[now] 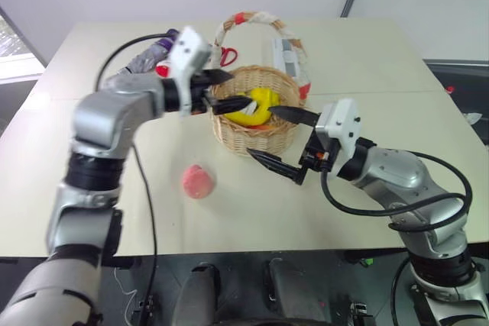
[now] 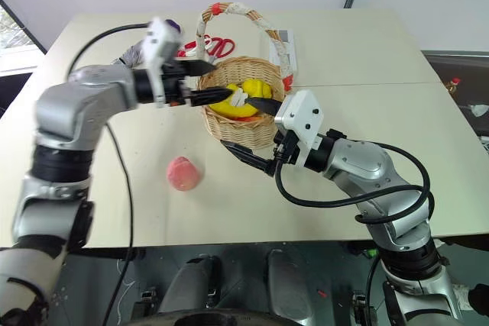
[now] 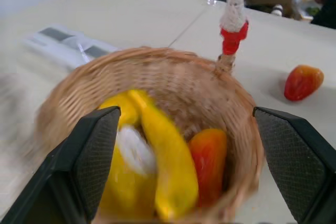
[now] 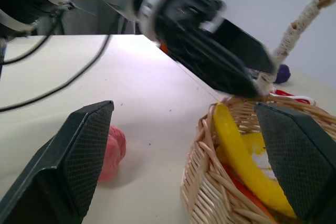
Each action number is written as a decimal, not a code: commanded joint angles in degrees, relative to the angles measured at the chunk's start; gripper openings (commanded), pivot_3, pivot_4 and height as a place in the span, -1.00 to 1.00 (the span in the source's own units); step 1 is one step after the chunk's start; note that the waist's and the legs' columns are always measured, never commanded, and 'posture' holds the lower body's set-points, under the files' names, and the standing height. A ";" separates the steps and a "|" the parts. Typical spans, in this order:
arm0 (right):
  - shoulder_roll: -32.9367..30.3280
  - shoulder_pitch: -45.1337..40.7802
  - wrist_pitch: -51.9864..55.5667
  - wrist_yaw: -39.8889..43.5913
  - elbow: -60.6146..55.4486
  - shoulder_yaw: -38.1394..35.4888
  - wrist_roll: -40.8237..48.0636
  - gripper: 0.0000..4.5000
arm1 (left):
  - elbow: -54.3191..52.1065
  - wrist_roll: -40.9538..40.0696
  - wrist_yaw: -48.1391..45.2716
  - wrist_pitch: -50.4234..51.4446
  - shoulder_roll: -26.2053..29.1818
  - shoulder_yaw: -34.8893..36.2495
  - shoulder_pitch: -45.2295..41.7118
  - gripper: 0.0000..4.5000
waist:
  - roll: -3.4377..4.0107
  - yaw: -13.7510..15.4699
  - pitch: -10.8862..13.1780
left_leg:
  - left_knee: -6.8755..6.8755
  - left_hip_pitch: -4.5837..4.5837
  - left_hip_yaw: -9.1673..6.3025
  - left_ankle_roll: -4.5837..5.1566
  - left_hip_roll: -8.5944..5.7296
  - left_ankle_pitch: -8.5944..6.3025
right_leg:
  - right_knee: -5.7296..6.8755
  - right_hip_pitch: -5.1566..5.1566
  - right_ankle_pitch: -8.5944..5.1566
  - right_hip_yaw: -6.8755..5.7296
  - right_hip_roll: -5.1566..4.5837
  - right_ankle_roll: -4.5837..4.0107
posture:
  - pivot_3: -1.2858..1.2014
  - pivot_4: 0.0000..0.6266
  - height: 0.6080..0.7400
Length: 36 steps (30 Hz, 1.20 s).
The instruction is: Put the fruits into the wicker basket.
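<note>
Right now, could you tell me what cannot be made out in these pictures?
- Scissors: partly behind the left gripper, head views.
- Lemon: partly under the banana, left wrist view.
- Mango in the wicker basket: lower part hidden by the rim.
- Peach: partly behind a right finger.

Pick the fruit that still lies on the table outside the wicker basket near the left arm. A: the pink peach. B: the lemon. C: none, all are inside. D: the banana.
A: the pink peach lies on the table in front of the wicker basket, while the banana sits inside it.
</note>
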 commanded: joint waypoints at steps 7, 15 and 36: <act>0.52 -3.40 -2.00 3.78 1.81 0.80 -0.14 1.00 | -15.88 -2.68 -11.60 -1.43 20.20 8.04 23.98 0.98 | -0.01 0.70 0.01 | 0.00 0.00 -0.02 0.00 0.00 0.00 | -0.07 0.09 -0.01 -0.04 -0.15 -0.02 | 0.03 -0.52 1.00; 0.76 -3.28 -2.09 5.30 2.10 2.13 -0.95 1.00 | -22.95 3.12 -8.57 -3.40 19.18 -5.27 26.65 0.98 | -0.02 1.64 0.01 | -0.01 -0.02 0.03 0.00 -0.03 -0.01 | -0.17 0.12 -0.01 -0.03 -0.16 -0.01 | 0.03 -0.52 1.00; -4.41 1.39 1.42 9.10 -1.66 4.48 -1.26 1.00 | -19.10 -5.27 -5.96 0.98 10.88 2.42 18.06 -0.12 | -0.03 1.64 0.02 | 0.03 -0.04 0.02 0.01 0.00 -0.01 | -0.13 0.08 -0.01 -0.07 -0.03 -0.01 | 0.03 -0.52 1.00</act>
